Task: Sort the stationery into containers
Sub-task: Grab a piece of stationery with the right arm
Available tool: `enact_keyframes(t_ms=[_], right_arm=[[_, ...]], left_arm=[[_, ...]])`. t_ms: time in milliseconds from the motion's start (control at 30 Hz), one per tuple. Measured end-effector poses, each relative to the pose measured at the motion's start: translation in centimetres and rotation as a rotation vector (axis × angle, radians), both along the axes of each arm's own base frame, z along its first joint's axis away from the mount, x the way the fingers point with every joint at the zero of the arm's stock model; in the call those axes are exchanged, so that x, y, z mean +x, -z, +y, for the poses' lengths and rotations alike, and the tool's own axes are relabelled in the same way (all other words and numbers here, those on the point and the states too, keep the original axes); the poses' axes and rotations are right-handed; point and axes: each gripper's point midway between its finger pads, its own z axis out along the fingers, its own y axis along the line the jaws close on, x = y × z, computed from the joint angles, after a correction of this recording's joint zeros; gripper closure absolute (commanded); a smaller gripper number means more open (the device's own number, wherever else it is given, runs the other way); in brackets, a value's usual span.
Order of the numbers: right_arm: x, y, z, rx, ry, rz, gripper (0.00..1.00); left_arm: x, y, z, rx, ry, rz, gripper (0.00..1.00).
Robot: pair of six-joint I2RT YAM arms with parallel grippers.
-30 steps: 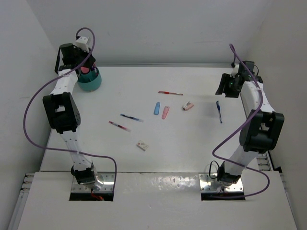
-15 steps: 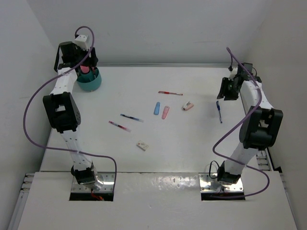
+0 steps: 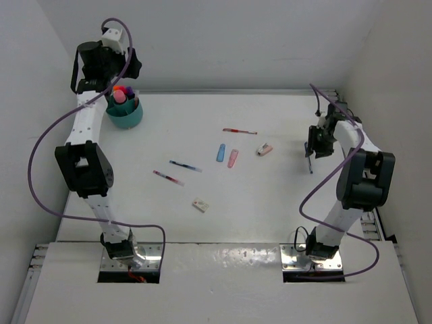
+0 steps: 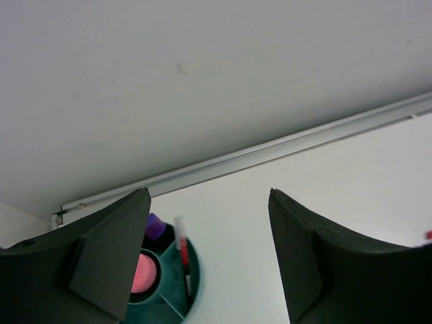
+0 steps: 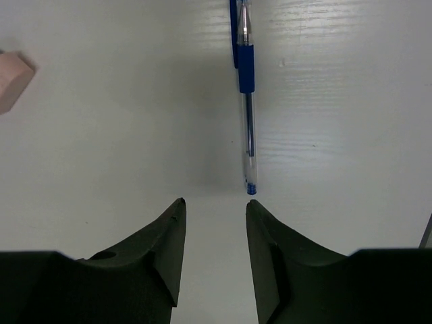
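The teal cup (image 3: 125,113) stands at the far left and holds a pink-ended item, a purple-capped one and a red pen (image 4: 182,251); in the left wrist view the teal cup (image 4: 177,291) sits low between the fingers. My left gripper (image 3: 125,75) hangs above it, open and empty, as the left wrist view (image 4: 209,196) confirms. My right gripper (image 3: 312,146) is down over the blue pen (image 5: 247,94) on the right. It is open (image 5: 214,202), and the pen's tip lies just ahead of its right fingertip, with nothing between the jaws.
Loose on the table: a red pen (image 3: 239,131), a blue eraser (image 3: 221,153), a pink eraser (image 3: 233,158), a pale pink stapler (image 3: 264,149), a blue-and-red pen (image 3: 185,165), another red pen (image 3: 168,177) and a white eraser (image 3: 200,204). Walls stand close behind and at both sides.
My left gripper opened and rose off the cup, leaving a red pen standing in it. My right gripper came nearer and down over the blue pen, its jaws narrowing.
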Motion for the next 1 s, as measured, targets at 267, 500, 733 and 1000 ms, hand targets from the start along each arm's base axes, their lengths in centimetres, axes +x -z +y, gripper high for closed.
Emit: enact_keyframes(t_ms=[267,500,733,1000], right_arm=[[0.2,3.1,-0.4,-0.032,-0.002,0.07,0.6],[1.6,6.2,-1.0,-0.031,-0.026,0.125,0.72],[2.8,6.9,-1.5,-0.038,-0.038,0.129,0.74],[2.9,6.9,-1.5,-0.05,-0.081,0.127,1.0]], left_arm=[[-2.5,-1.4,-2.9,0.008,0.061,-0.008,0.23],[-3.0,0.2,-2.9,-0.001,0.061,0.05,0.22],[-3.6,0.9,-3.3,-0.008,0.074,0.079,0.22],[-3.9,1.1,-4.4,-0.037,0.114,0.095,0.25]])
